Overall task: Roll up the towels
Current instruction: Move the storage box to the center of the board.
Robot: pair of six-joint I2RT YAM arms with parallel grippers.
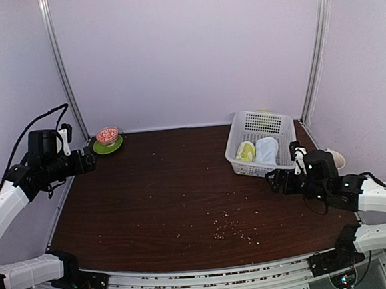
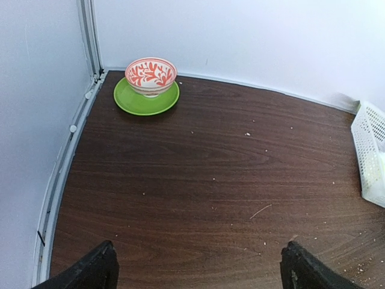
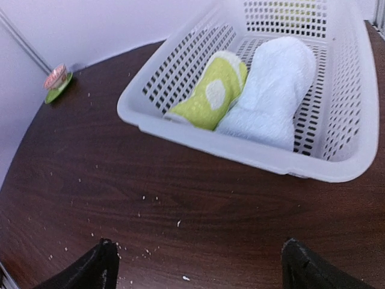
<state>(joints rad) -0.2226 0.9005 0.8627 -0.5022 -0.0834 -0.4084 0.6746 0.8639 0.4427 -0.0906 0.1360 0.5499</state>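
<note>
Yellow-green patterned cloth roll (image 3: 212, 93) and pale-blue terry roll (image 3: 272, 90) touch in white mesh plastic basket (image 3: 240, 150), upper right. Likely soft, light; pinch mid-roll. Left gripper (image 2: 198, 271), right gripper (image 3: 198, 271): jaws apart, empty.

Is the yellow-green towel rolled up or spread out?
Rolled up: the yellow-green towel lies as a compact bundle in the white basket beside the light-blue towel.

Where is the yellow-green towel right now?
In the top view the yellow-green towel lies rolled inside the white basket at the far right of the table, touching the left side of the light-blue towel.
</note>
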